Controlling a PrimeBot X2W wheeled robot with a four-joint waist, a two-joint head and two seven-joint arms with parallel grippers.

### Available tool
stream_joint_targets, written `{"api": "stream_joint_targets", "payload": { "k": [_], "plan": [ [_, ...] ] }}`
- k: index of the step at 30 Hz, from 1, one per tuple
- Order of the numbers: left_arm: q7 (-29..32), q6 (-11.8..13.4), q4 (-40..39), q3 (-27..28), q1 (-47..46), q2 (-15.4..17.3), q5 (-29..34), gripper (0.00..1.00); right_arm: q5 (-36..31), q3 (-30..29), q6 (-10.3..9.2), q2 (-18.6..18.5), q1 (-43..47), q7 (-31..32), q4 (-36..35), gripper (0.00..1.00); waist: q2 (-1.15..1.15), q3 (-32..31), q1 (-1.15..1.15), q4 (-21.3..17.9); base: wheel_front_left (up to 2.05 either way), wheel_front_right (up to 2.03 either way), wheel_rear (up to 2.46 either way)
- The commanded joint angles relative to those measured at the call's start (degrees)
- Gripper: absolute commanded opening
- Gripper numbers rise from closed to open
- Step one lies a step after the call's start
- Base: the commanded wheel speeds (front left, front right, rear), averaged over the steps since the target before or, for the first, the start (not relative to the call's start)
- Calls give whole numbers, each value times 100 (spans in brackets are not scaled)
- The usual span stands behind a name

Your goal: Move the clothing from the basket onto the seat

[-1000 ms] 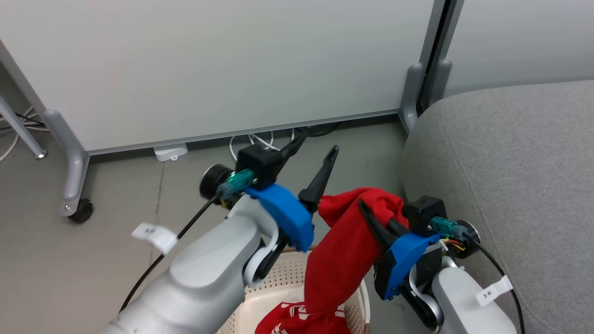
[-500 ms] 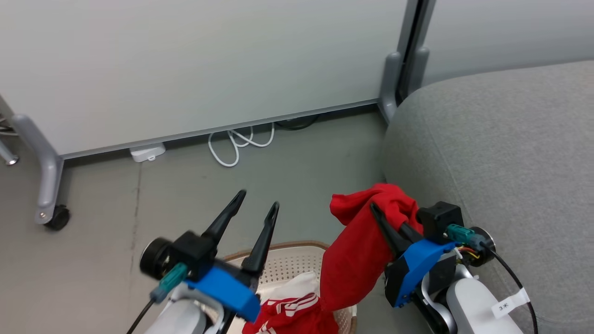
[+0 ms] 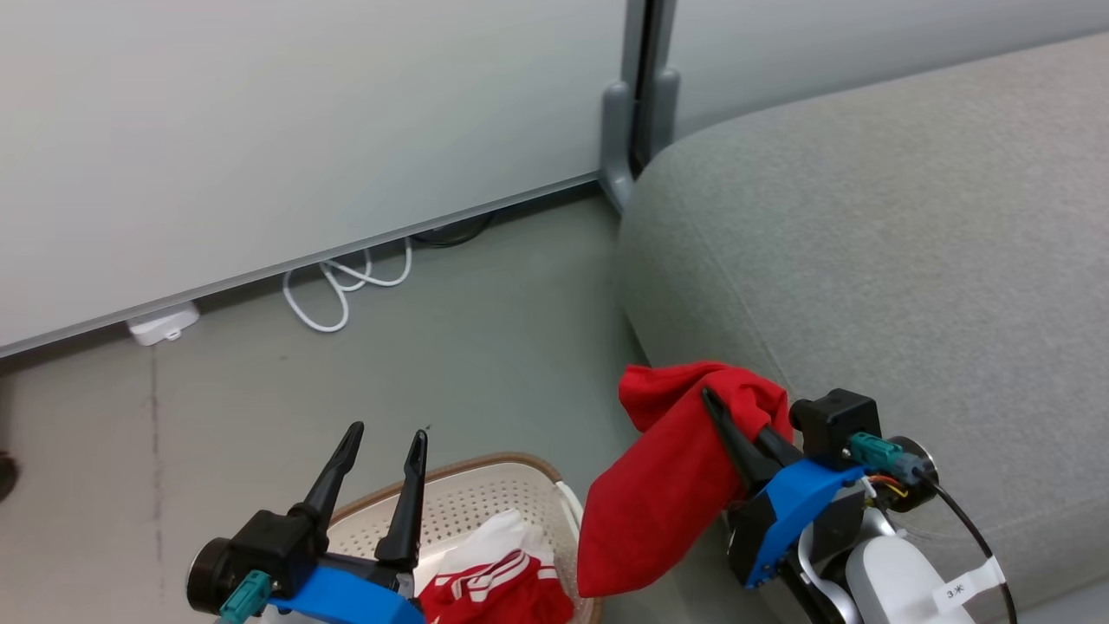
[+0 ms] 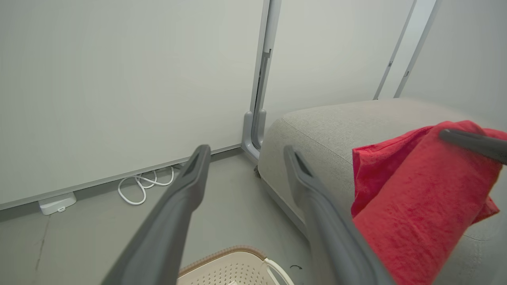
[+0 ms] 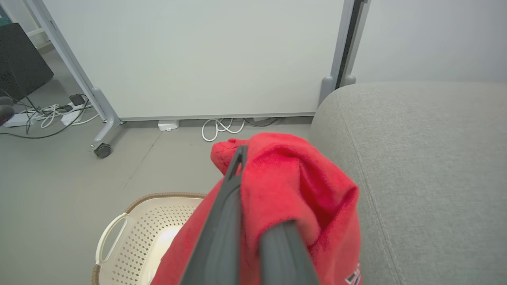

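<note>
My right pincer is pinching the red shirt. The cloth is bunched over my fingertips, so one dark finger shows and the other is mostly covered by it. From the grip the shirt hangs down as a long fold. Its lower end is just beside the right rim of the basket, and I cannot tell if it touches the rim. The upper part of the shirt is close to the rounded front edge of the grey sofa, but no part of it lies on the sofa.

My left pincer is spread, with nothing between its two fingers. It is above the left part of the basket and points toward the pale partition panel.

The basket stands on the grey floor, near the sofa. In it lies more clothing, red cloth with white stripes and a white part, at the side nearer to the sofa.

A white cable lies in loops on the floor at the foot of the panel, well apart from the basket.
</note>
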Motion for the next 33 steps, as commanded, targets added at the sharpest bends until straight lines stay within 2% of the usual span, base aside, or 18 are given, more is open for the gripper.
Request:
{"api": "stream_joint_targets", "payload": {
  "k": [1, 11, 16, 24, 33],
  "plan": [
    [-23, -85, -25, 141, 47, -49, 131, 100, 14, -25, 3, -16, 66, -6, -78, 0, 0, 70, 0, -274, 0, 0, 0],
    [-20, -285, -57, 590, 91, -172, 479, 100, 172, 62, 3, -14, 94, -111, -186, 0, 0, 310, 0, -1127, 0, 0, 0],
    [-19, -341, -75, 714, 61, -197, 604, 100, 201, 48, 3, -11, 83, -180, -161, 0, 0, 412, 0, -1409, 0, 0, 0],
    [-20, -423, -71, 805, 11, -236, 720, 100, 264, -17, 3, -11, 66, -263, -124, 0, 0, 498, 0, -1529, 0, 0, 0],
    [-20, -463, -59, 799, -48, -277, 795, 100, 228, -157, 3, -11, -173, -302, -115, 0, 0, 596, 0, -1399, 0, 0, 0]
  ]
}}
